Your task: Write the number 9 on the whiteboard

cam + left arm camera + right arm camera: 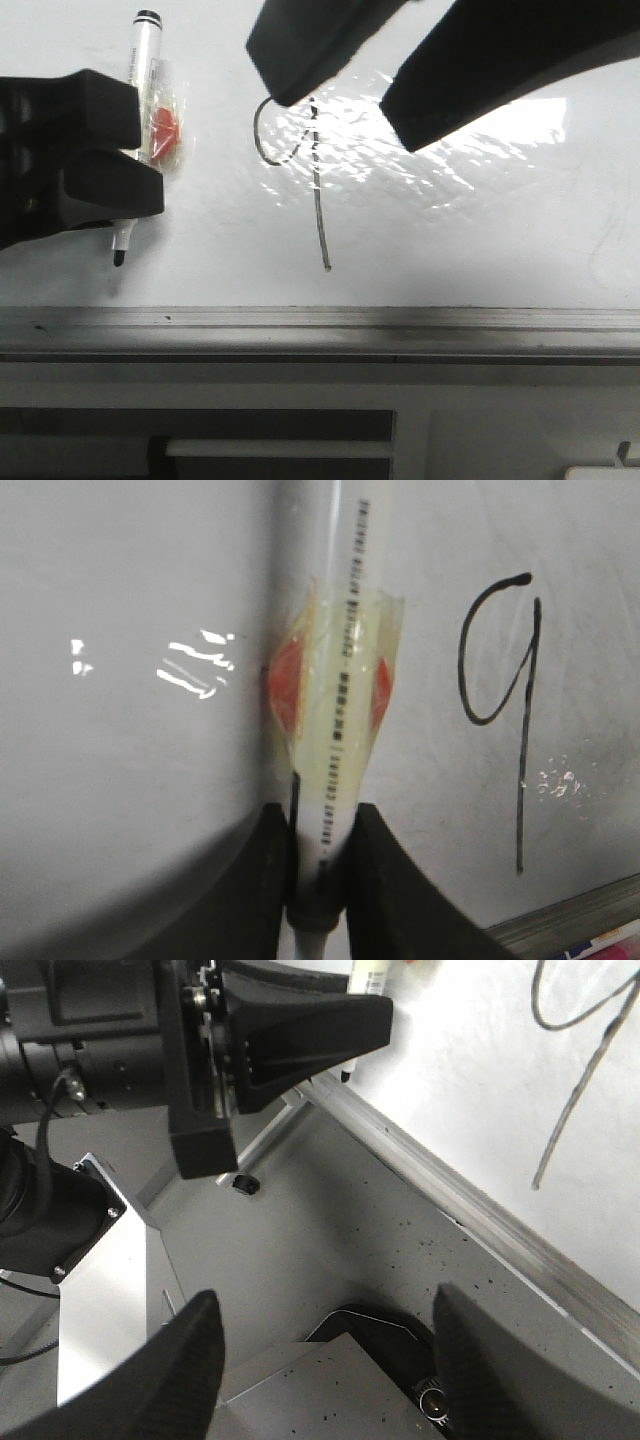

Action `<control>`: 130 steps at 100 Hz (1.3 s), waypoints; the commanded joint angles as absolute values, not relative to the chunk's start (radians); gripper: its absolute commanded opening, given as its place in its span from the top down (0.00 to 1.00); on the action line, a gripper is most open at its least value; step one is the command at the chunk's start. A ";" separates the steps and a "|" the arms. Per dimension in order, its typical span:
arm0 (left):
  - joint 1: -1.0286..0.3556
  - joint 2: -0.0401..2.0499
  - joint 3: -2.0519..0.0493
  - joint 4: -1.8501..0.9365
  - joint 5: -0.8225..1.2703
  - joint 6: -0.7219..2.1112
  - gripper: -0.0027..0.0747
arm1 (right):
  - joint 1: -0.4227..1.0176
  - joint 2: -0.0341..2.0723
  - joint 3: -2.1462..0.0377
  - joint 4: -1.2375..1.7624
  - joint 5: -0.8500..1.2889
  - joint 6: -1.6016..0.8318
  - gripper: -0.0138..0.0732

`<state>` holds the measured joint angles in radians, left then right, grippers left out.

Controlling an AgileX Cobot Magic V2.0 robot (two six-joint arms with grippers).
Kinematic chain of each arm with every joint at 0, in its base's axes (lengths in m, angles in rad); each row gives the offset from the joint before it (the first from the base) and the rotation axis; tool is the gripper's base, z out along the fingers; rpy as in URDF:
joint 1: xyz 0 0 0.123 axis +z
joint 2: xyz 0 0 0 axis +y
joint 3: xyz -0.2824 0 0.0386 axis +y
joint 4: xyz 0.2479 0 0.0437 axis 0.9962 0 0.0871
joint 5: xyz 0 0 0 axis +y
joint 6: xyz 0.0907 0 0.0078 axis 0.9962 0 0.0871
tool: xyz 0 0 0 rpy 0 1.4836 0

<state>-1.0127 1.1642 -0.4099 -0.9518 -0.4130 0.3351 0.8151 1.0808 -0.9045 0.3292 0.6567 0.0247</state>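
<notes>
Left end effector [112, 150] grips marker [139, 120] beside number 9 [298, 170].

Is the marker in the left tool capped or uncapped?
Uncapped: the marker shows its bare black tip below the left tool, which is shut on the barrel.

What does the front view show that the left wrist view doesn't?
Only the front view shows the marker's black tip off the whiteboard and the right gripper open over the number 9. Only the left wrist view shows the print along the marker and its taped orange pads. Both show the left gripper clamping the marker, and the 9.
</notes>
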 commanded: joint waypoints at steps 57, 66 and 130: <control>-1.012 1.158 -0.442 -0.946 -0.413 0.326 0.57 | 0.817 1.058 -0.938 0.338 0.621 0.022 0.38; -1.012 1.154 -0.442 -0.946 -0.413 0.326 0.51 | 0.817 1.058 -0.938 0.338 0.621 0.022 0.38; -1.012 0.846 -0.436 -0.946 -0.383 0.579 0.67 | 0.817 0.944 -0.817 0.179 0.394 0.017 0.91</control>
